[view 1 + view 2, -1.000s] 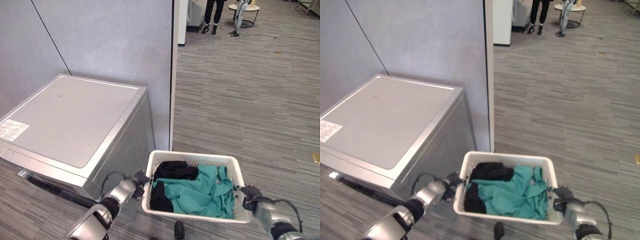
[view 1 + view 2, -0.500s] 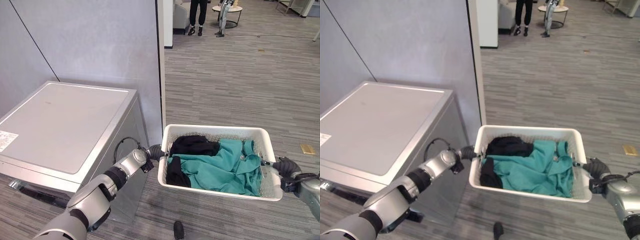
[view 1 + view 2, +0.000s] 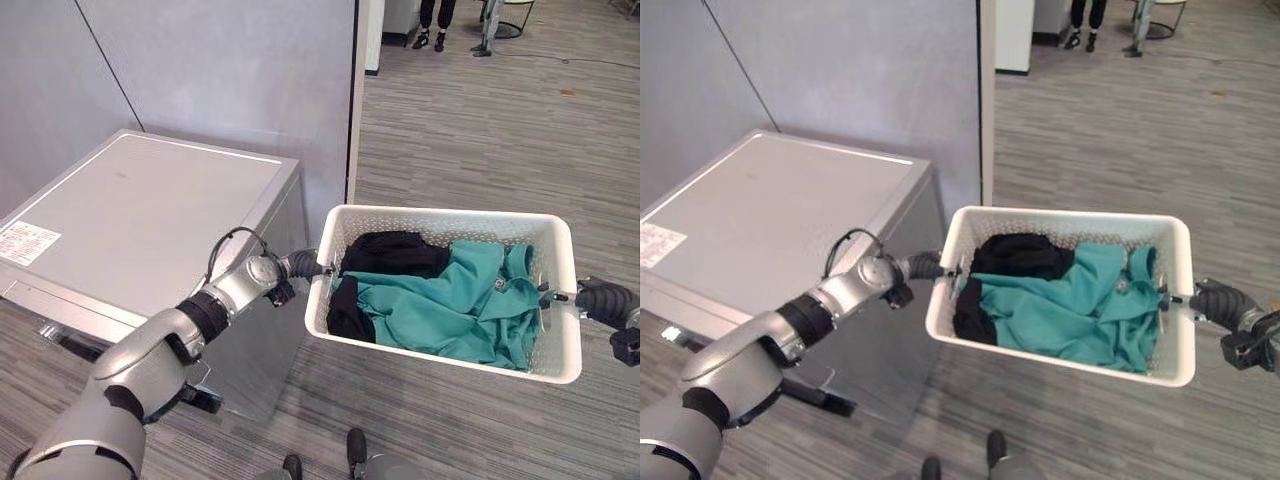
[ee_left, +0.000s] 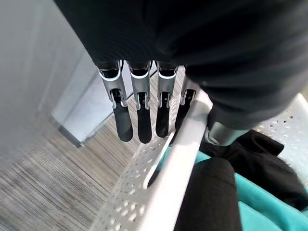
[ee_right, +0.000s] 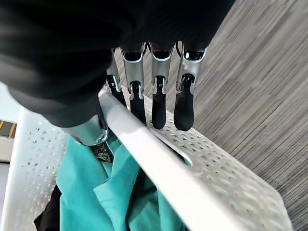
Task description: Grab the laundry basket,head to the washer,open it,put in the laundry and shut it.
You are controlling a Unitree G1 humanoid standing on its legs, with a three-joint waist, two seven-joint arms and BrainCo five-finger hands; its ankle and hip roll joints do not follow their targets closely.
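Observation:
A white perforated laundry basket (image 3: 440, 222) hangs in the air between my two hands, just right of the grey washer (image 3: 150, 215). Inside lie a teal garment (image 3: 440, 305) and a black one (image 3: 390, 250). My left hand (image 3: 300, 265) grips the basket's left rim, its fingers (image 4: 144, 120) down the outside wall and the thumb inside over the rim (image 4: 178, 163). At the right rim (image 5: 144, 149) my right hand (image 3: 600, 298) holds on the same way, fingers (image 5: 159, 106) outside. The washer's flat top is closed; its front faces left and partly toward me.
A grey partition wall (image 3: 230, 80) stands behind the washer and ends at a white post (image 3: 360, 90). Striped grey carpet (image 3: 480, 130) stretches away to the right. A person's legs (image 3: 435, 25) stand far back. A white label (image 3: 28, 243) sits on the washer top.
The basket has risen somewhat. Both arms have stretched out with it. The camera has also shifted.

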